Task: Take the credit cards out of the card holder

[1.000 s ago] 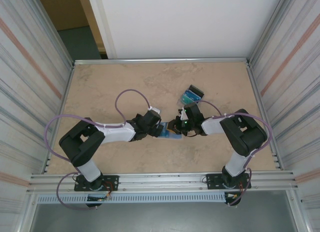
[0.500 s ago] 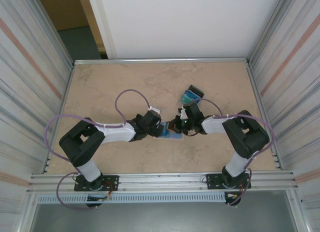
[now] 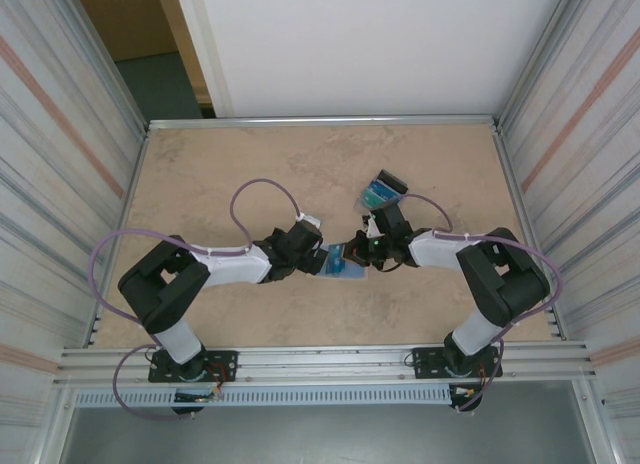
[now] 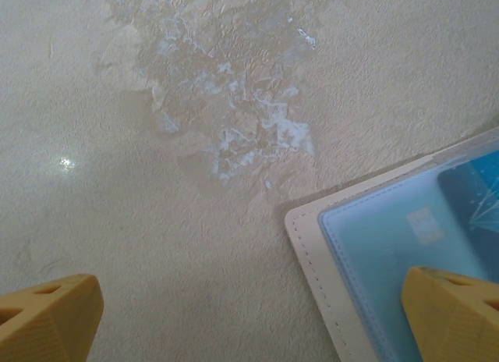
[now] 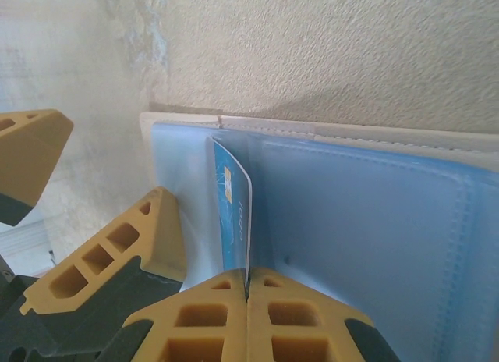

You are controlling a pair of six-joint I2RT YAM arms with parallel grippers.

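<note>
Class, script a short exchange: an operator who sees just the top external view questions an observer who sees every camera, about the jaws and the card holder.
Operator: From above, are the right jaws holding anything?
Observer: Yes, the right jaws are shut on a blue credit card that stands on edge over the card holder.
Operator: And the left jaws?
Observer: The left jaws are wide open, one fingertip over the card holder's pale blue corner.

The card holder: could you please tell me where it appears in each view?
Top external: card holder just below the picture's centre.
Left wrist: card holder in the lower right corner.
Right wrist: card holder across the middle and right.
Shared landmark: its pale blue panel.
</note>
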